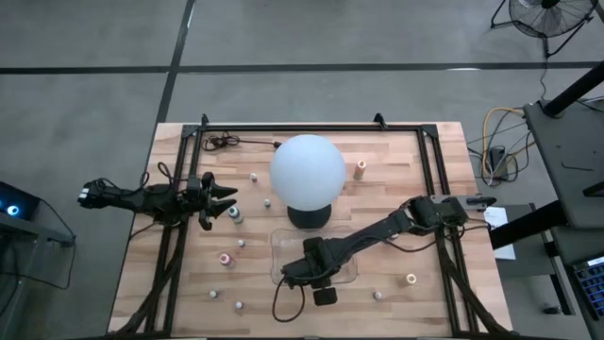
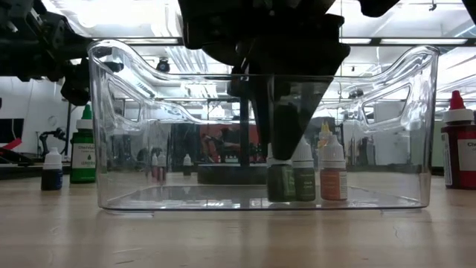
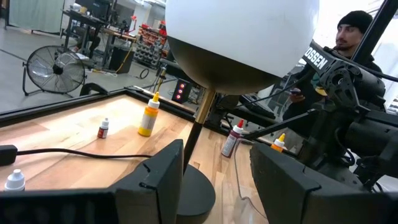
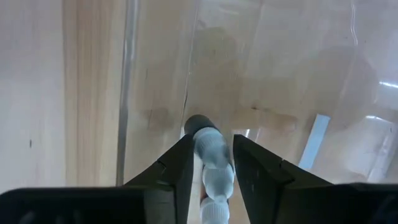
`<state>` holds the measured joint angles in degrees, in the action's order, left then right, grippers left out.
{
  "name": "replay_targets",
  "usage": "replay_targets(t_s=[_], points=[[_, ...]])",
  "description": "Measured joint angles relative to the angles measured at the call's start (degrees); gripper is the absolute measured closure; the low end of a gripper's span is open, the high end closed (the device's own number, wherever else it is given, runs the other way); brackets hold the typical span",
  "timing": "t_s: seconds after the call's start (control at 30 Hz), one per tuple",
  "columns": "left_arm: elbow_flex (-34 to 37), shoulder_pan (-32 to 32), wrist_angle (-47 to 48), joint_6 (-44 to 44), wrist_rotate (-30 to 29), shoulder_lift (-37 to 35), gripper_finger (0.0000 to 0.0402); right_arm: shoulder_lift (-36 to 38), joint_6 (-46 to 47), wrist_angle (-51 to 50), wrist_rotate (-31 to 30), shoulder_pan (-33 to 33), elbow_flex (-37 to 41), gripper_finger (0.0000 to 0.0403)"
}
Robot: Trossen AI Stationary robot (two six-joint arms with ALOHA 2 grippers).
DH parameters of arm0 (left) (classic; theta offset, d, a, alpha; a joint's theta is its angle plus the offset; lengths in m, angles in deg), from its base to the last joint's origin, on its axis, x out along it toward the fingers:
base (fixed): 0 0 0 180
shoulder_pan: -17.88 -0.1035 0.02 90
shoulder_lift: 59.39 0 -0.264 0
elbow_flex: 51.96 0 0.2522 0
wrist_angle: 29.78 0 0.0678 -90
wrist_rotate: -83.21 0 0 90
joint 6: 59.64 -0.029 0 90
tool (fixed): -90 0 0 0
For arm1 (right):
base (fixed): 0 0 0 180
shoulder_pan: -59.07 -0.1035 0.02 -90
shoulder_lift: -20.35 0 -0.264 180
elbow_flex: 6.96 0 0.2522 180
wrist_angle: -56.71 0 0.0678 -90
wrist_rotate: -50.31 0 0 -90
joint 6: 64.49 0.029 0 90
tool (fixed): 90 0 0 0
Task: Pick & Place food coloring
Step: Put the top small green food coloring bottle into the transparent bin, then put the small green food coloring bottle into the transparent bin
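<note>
The food coloring bottles are tiny. Three stand on the floor of the clear tray [image 2: 119, 149]: a dark one [image 2: 280, 182], a green one [image 2: 303, 182] and an orange one [image 2: 333, 179]. My right gripper [image 4: 212, 155] points down into the tray [image 1: 279, 238], its fingers on either side of the dark bottle's white cap [image 4: 211, 149]. More bottles stand scattered on the wooden table, among them a teal one [image 1: 236, 215], a pink one [image 1: 225, 258] and a yellow one [image 1: 411, 280]. My left gripper [image 1: 225, 200] waits open at the table's left, holding nothing. My right gripper comes from above, one finger [image 4: 180, 165] on each side of the dark bottle's upper part [image 4: 214, 177]. The bottle stands upright on the tray floor. Only a sliver shows between fingers and bottle, so I cannot tell whether they touch it.
A white globe lamp [image 1: 308, 168] on a dark base [image 1: 309, 216] stands just behind the tray. A black frame [image 1: 283, 129] runs along the table's edges. A cable [image 1: 278, 302] lies near the back. A person [image 3: 354, 37] sits beyond the table.
</note>
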<state>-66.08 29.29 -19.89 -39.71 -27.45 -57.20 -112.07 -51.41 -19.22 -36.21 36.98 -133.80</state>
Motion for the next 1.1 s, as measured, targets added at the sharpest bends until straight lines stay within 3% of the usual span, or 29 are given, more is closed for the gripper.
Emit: replay_targets(t_s=[0.7,1.1], points=[[0.0,0.0,0.0,0.0,0.0,0.0,0.0241,2.3,0.0,-1.8,-0.6,0.4,-2.2,0.0257],[0.0,0.0,0.0,0.0,0.0,0.0,0.0241,2.6,-0.9,-9.8,-1.3,1.4,-10.1,0.0256]])
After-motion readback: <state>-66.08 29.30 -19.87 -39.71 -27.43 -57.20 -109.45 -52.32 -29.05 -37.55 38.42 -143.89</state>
